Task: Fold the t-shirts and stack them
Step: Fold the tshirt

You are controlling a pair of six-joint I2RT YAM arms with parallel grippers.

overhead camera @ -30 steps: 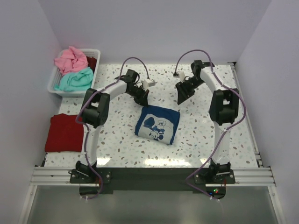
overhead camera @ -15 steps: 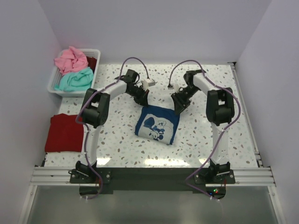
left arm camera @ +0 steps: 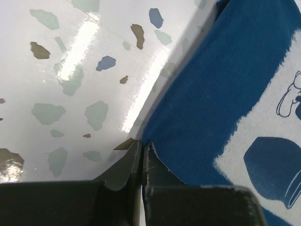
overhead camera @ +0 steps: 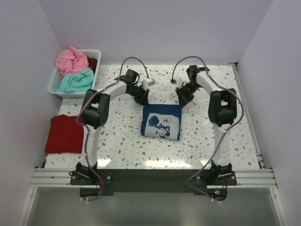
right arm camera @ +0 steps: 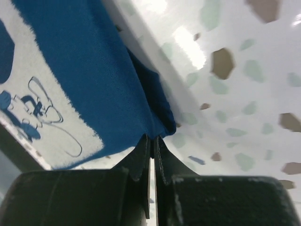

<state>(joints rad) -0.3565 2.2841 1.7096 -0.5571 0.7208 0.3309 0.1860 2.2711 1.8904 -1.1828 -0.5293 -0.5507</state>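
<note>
Navy t-shirt (overhead camera: 162,122) lies folded into a rough rectangle in the middle of the tabletop (overhead camera: 207,136), print side up, with its white-and-light-blue picture facing the top camera, between the two arms. Left claw (left arm camera: 141,145) is closed tight, no gap between the tips, down at the shirt's far left corner. Its wrist view shows the blue cloth edge running right into the tips, so it reads as a pinch on that corner. Right claw (right arm camera: 152,139) is likewise clamped, tips together on the far right corner, and the cloth bunches into a small fold just where the tips meet. Both claws sit low at the tabletop on the far side of the shirt, with the shirt's far edge spanning between them. The near edge of the shirt lies flat on the tabletop. Dark red t-shirt (overhead camera: 65,134) lies folded flat at the left edge of the tabletop, well apart from the navy one, just beside the left arm. White basket (overhead camera: 52,84) sits in the far left corner. Teal t-shirt (overhead camera: 75,80) is crumpled in it, and pink t-shirt (overhead camera: 70,60) is crumpled at the far side, partly on top of the teal. A bit of dark red cloth shows at the basket's far right corner; can't tell what it is.
</note>
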